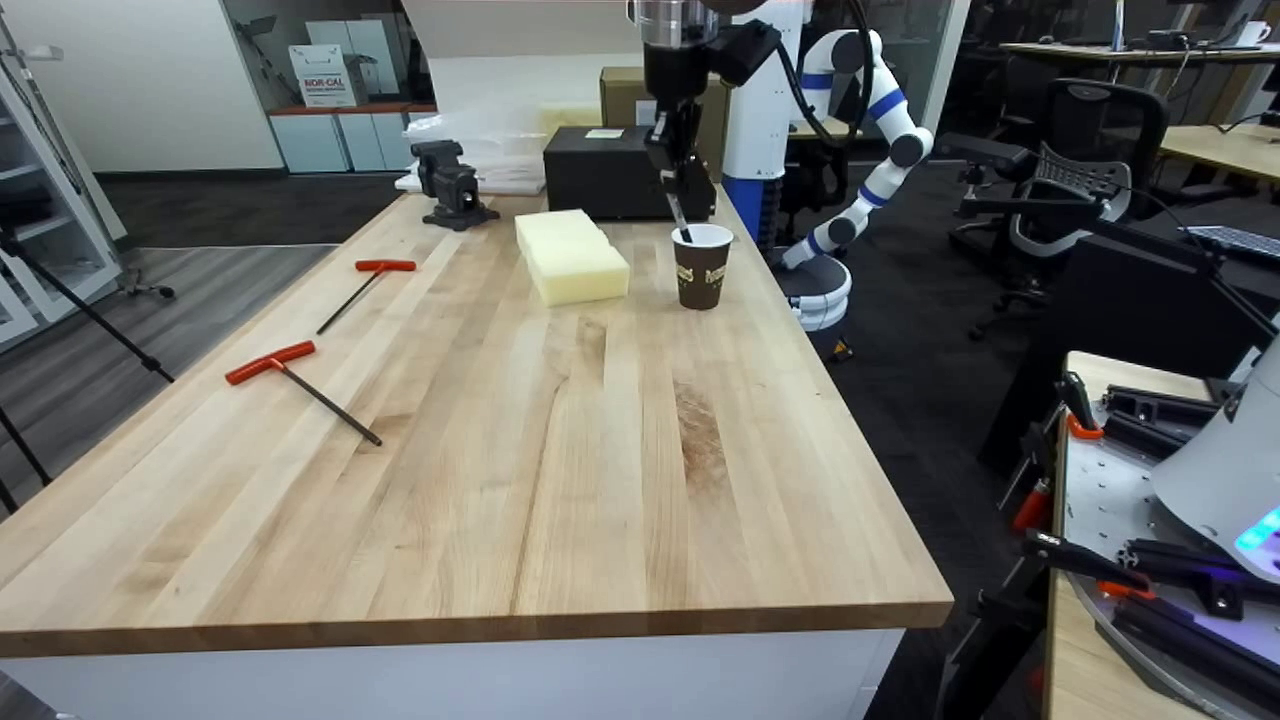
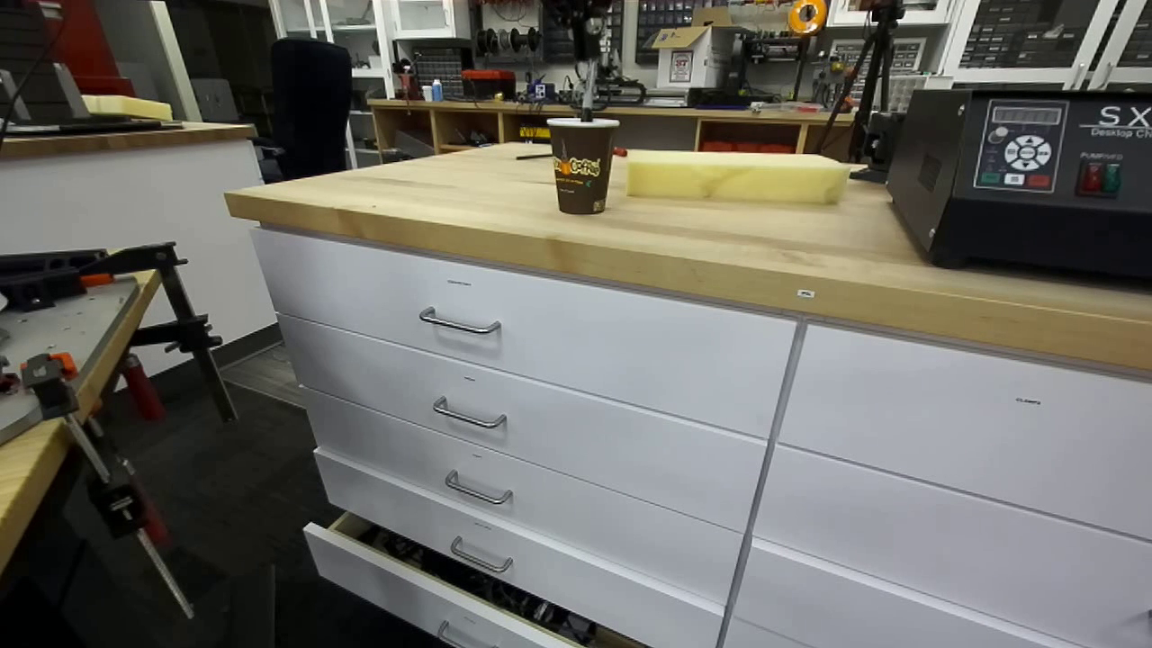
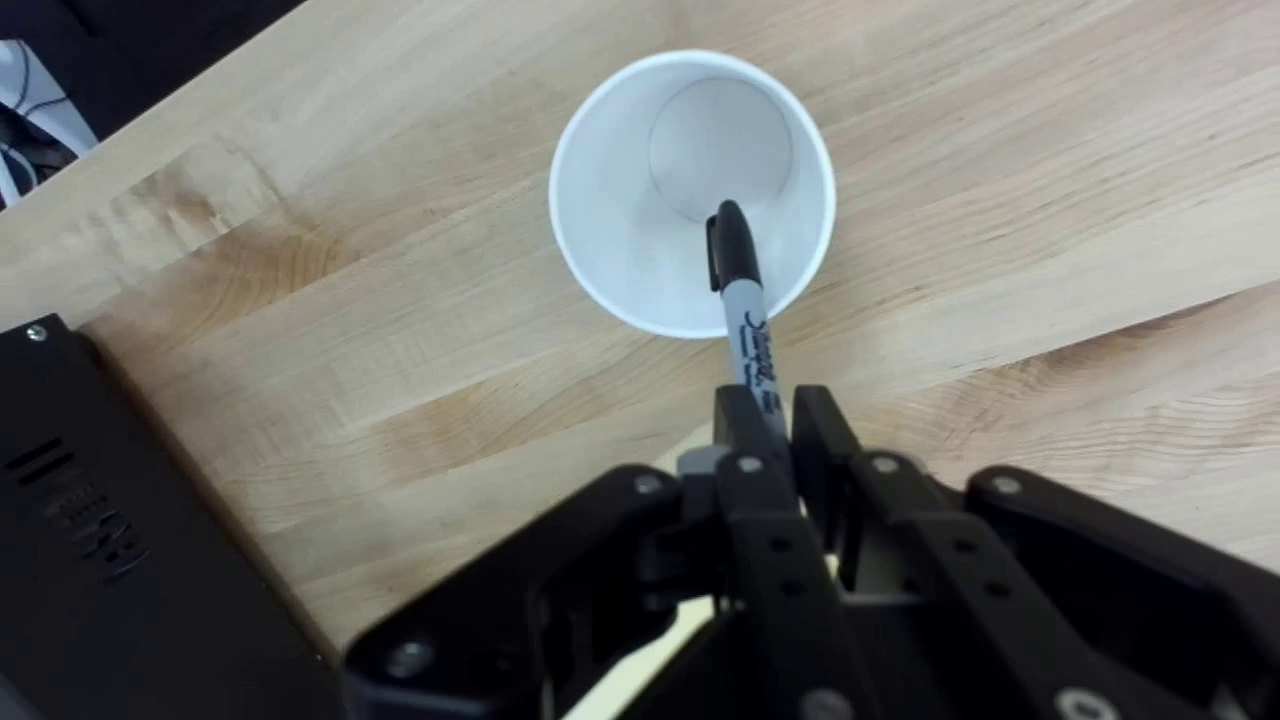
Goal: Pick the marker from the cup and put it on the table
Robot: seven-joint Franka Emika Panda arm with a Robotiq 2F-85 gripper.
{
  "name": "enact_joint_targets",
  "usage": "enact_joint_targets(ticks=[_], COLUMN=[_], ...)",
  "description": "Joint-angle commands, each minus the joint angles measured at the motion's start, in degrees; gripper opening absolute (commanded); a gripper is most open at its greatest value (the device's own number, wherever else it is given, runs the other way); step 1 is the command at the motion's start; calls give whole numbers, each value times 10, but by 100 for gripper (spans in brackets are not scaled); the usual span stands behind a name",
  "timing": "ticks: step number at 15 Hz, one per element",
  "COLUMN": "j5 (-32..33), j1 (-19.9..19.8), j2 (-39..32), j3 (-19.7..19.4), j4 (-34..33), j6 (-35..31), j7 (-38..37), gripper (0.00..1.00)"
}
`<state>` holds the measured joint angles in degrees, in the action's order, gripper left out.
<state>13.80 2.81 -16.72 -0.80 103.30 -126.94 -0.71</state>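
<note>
Gripper point(image 3: 775, 396), clamped on marker point(image 3: 746, 312) (tilted, cap point(image 3: 735, 250) within cup point(image 1: 702, 282)), is best raised straight up without cup being brushed, marker then laid on table point(image 1: 590, 480).

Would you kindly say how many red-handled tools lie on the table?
2, left of the yellow block in an exterior view: a nearer tool and a farther tool.

1. Up there hangs the wrist point(image 1: 674, 25), silvery and roughly upright.
2. Right below it, I see the black gripper point(image 3: 777, 400) pointing downward.
3. Its two fingers point(image 3: 741, 425) stand side by side, close together in a narrow pinch.
</note>
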Motion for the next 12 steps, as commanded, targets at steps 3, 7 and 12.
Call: enact_joint_targets(ticks=[3,7,12], j5=[-48,-86,-151], j1=[12,39,57], j2=[47,50,37], j3=[35,76,114], j4=[5,29,36], j6=[29,17,23], j7=[18,30,57], gripper=[3,3,3])
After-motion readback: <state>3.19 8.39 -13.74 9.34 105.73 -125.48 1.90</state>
